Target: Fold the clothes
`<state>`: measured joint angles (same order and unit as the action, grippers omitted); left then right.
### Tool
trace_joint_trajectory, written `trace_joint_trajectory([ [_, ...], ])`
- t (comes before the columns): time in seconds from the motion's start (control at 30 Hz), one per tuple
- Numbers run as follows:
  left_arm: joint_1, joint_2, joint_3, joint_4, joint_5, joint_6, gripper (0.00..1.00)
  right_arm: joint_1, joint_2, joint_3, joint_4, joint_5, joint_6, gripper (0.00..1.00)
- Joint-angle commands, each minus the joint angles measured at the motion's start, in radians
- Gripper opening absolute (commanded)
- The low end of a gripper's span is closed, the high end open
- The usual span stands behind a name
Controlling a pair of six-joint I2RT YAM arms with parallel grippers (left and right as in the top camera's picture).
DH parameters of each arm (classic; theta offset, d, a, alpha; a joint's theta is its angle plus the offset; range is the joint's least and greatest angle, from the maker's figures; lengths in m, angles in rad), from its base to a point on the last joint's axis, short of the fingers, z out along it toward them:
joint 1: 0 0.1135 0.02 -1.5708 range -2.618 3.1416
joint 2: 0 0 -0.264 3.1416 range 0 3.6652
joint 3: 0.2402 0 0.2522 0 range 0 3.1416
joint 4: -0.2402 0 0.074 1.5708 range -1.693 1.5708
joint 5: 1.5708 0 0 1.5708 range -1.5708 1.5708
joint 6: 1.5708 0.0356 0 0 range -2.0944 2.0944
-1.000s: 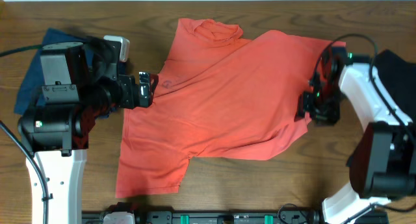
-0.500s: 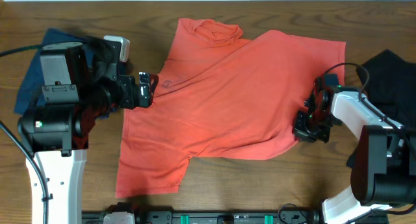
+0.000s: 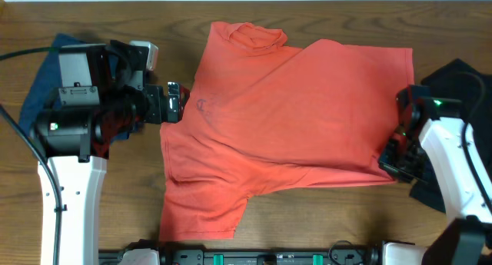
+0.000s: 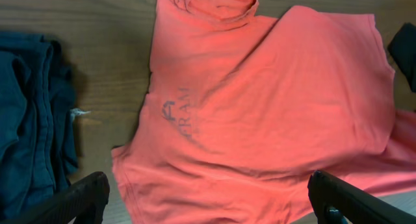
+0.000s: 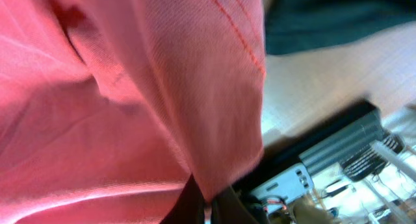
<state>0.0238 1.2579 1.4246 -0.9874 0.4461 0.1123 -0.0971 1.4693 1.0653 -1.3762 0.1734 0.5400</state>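
From overhead, the coral-red T-shirt (image 3: pixel 292 111) lies spread across the middle of the table (image 3: pixel 323 219), collar toward the far edge, with a long crease running along its lower half. The navy garment (image 3: pixel 38 96) is bunched at the left end under the left arm, and the black garment (image 3: pixel 461 81) lies at the right end. The left gripper (image 3: pixel 175 104) hangs at the shirt's left edge, and the right gripper (image 3: pixel 393 159) sits on its lower right corner. Over to the left wrist: both fingers (image 4: pixel 84 195) stand spread as wide as they go with nothing between them, looking down on the shirt and its dark lettering (image 4: pixel 177 113), navy cloth just beside it. Right wrist now: red fabric fills the view and funnels down into the closed jaws, so that gripper (image 5: pixel 205 201) has the shirt's edge pinched, with a dark garment showing at the top. This reads as the laying-out step, one side gripped, the fold itself not yet made. Next, I'd say, the left gripper needs to come down and pinch the near left edge, so both arms can draw the crease flat before any fold goes over.
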Motion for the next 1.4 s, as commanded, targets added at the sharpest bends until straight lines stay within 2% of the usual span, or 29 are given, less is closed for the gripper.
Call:
trace_joint_trajectory([
  [0.0,-0.004,0.003,-0.002,-0.008,0.014,0.018,0.98,-0.028,-0.031,0.009,-0.016,0.063,0.066,0.12],
  [0.03,-0.004,0.003,-0.002,-0.012,0.014,0.018,0.98,-0.036,-0.037,0.009,-0.020,0.063,0.066,0.21],
  [0.1,-0.004,0.003,-0.002,-0.023,0.014,0.018,0.98,-0.050,-0.039,0.009,-0.019,0.063,0.065,0.62],
  [0.13,-0.004,0.003,-0.002,-0.031,0.014,0.018,0.98,-0.058,-0.039,0.009,-0.019,0.063,0.065,0.72],
  [0.23,-0.004,0.003,-0.002,-0.074,0.014,0.018,0.98,-0.070,-0.039,0.009,0.033,0.046,0.013,0.77],
  [0.37,-0.004,0.006,-0.020,-0.130,0.014,0.034,0.98,-0.068,-0.038,0.009,0.173,-0.122,-0.200,0.76],
  [0.47,-0.004,0.010,-0.072,-0.141,0.014,0.040,0.98,-0.062,-0.038,0.009,0.279,-0.313,-0.336,0.68],
  [0.67,-0.004,0.045,-0.271,-0.067,0.011,-0.010,0.98,-0.059,-0.038,0.009,0.399,-0.471,-0.347,0.46],
  [0.73,-0.004,0.068,-0.352,0.009,0.002,-0.020,0.81,-0.059,-0.038,0.009,0.426,-0.502,-0.347,0.35],
  [0.77,-0.004,0.082,-0.388,0.049,-0.002,-0.024,0.66,-0.059,-0.038,0.009,0.438,-0.509,-0.347,0.33],
  [0.8,-0.004,0.100,-0.423,0.092,-0.007,-0.029,0.55,-0.059,-0.038,0.009,0.447,-0.518,-0.347,0.33],
  [0.93,-0.004,0.190,-0.502,0.232,-0.014,-0.043,0.24,-0.059,-0.038,0.009,0.452,-0.521,-0.347,0.31],
  [1.07,-0.004,0.283,-0.528,0.335,-0.039,-0.044,0.19,-0.059,-0.038,0.009,0.456,-0.517,-0.347,0.31],
  [1.1,-0.004,0.317,-0.529,0.354,-0.062,-0.044,0.13,-0.059,-0.038,0.009,0.457,-0.513,-0.346,0.30],
  [1.13,-0.004,0.344,-0.529,0.365,-0.078,-0.053,0.12,-0.059,-0.038,0.009,0.460,-0.511,-0.346,0.29],
  [1.23,-0.003,0.420,-0.529,0.380,-0.130,-0.091,0.07,-0.059,-0.034,0.009,0.466,-0.473,-0.324,0.27],
  [1.37,0.002,0.493,-0.529,0.373,-0.256,-0.194,0.06,-0.059,-0.018,0.005,0.474,-0.325,-0.236,0.26],
])
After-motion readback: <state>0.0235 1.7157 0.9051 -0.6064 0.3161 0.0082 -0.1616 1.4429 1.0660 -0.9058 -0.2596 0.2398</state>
